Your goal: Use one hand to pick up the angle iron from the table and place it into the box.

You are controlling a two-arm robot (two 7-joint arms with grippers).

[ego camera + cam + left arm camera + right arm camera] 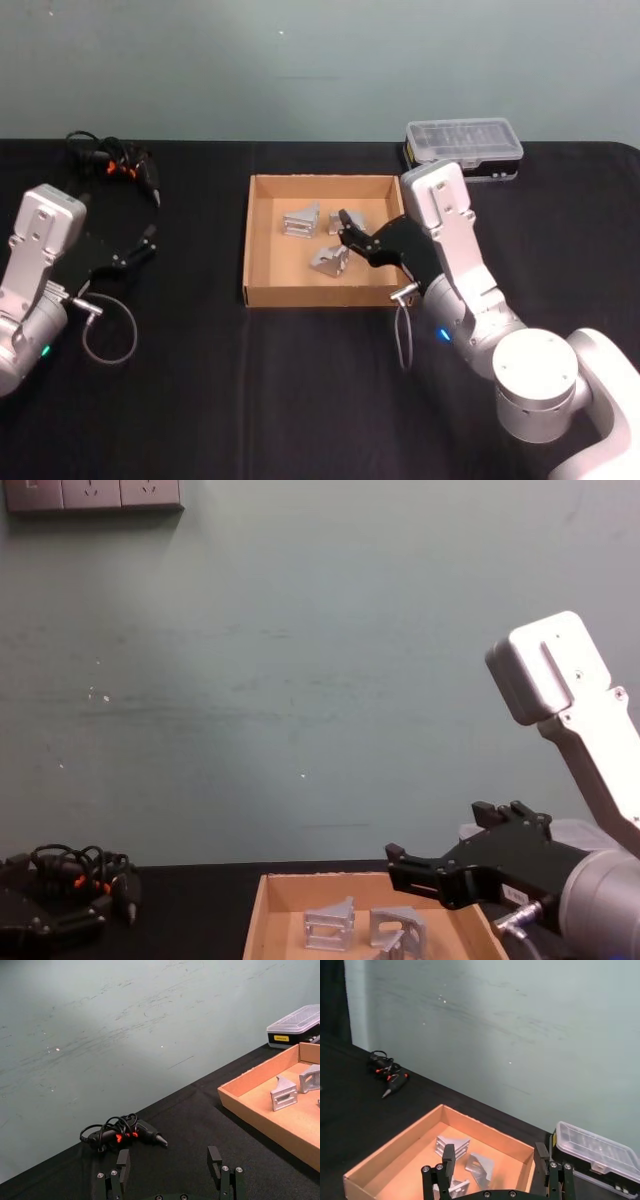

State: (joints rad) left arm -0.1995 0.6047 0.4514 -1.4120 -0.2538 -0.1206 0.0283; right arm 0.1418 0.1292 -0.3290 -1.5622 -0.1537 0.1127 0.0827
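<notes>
The tan cardboard box (320, 296) sits mid-table on the black table (300, 400). Three grey angle irons lie inside it: one at the back left (300, 220), one at the back centre (333, 224), partly behind my fingers, and one nearer the front (328, 260). My right gripper (345, 228) hovers over the box's right half, open and holding nothing. In the right wrist view the right gripper (495, 1157) is spread above the angle irons (451, 1145). My left gripper (148, 243) is parked at the table's left, open (170, 1162) and empty.
A clear-lidded plastic organiser case (463, 148) stands behind the box at the back right. A black tool with a coiled cable and orange marks (115, 165) lies at the back left. A grey cable loop (110, 335) hangs by my left arm.
</notes>
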